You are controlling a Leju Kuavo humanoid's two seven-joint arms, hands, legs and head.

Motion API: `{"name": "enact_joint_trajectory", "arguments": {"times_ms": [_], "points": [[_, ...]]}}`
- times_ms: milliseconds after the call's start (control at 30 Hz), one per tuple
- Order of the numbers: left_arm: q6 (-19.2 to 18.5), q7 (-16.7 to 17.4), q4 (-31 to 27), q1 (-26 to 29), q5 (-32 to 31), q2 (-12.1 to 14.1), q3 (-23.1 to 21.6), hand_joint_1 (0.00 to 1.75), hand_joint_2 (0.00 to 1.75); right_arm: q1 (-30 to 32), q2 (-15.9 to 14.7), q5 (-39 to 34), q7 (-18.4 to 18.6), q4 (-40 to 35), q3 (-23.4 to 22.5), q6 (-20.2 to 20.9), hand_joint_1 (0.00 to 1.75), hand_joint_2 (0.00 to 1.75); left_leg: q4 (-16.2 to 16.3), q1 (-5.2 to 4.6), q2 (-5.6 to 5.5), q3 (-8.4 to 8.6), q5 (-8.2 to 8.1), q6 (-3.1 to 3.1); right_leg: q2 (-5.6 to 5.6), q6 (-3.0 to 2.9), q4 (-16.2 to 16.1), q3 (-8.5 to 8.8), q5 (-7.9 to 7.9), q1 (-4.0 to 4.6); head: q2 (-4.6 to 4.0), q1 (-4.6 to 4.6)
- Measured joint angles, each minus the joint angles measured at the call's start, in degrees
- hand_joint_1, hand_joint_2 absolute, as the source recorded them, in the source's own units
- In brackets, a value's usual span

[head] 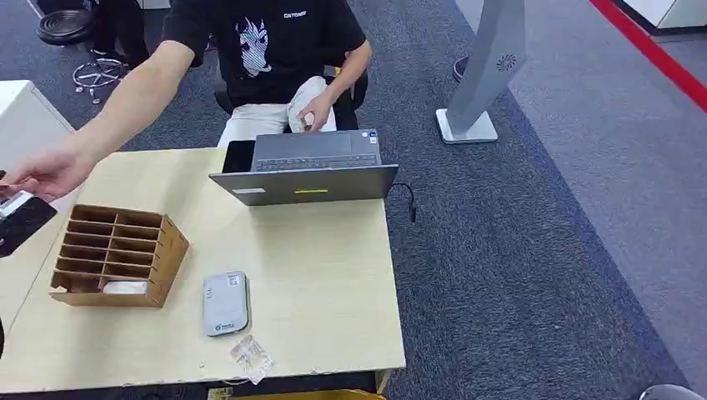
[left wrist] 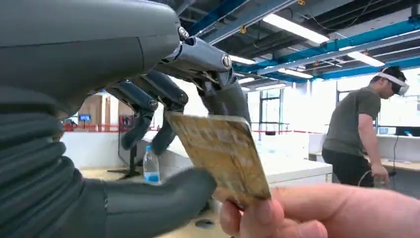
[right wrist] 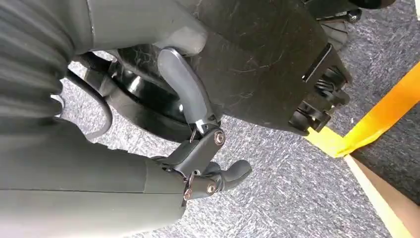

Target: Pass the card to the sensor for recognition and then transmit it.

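In the left wrist view my left hand (left wrist: 148, 129) holds a gold-brown card (left wrist: 220, 158) between its thumb and its dark fingers. A person's fingers (left wrist: 262, 218) pinch the card's near corner. In the head view this hand (head: 23, 223) is at the far left edge, beyond the table's side, with the person's hand (head: 42, 171) reaching over it. The grey-white card sensor (head: 225, 302) lies flat on the table near its front edge. My right hand (right wrist: 198, 148) hangs over grey carpet with its fingers apart, holding nothing.
A wooden compartment box (head: 117, 254) stands left of the sensor. An open laptop (head: 308, 171) sits at the table's far edge in front of the seated person (head: 267, 50). A clear plastic wrapper (head: 250, 357) lies by the front edge. A grey stand (head: 483, 75) rises at the right.
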Motion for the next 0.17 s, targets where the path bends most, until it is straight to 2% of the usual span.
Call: {"name": "enact_joint_trajectory", "arguments": {"times_ms": [167], "points": [[0.1,0.0,-0.2,0.4,2.2,-0.7,0.2,0.00,1.75,0.2,0.0,0.2,0.2,-0.2,-0.1,-0.1,0.00,1.75,0.0,0.00,0.02,-0.01,0.00,0.00,0.01,0.00,0.0,0.01,0.00,-0.01,-0.02,-0.02]]}}
